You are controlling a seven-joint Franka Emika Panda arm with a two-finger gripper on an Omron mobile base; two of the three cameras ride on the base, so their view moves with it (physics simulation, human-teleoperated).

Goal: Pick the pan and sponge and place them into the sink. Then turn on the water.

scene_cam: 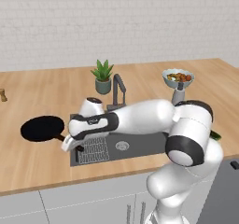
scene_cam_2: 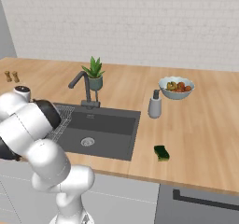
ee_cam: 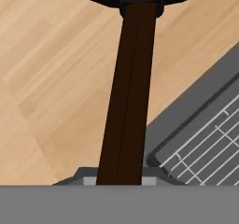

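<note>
There is no writing to read anywhere here: no labels, brands, numbers or signs on anything in sight.

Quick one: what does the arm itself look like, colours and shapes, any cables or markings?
Glossy white arm of rounded, bulbous links with black bands at the joints. The wrist section is black with a small pale marking, too small to read, ending in a white hand. No loose cables visible. The jaws are hard to make out.
</note>
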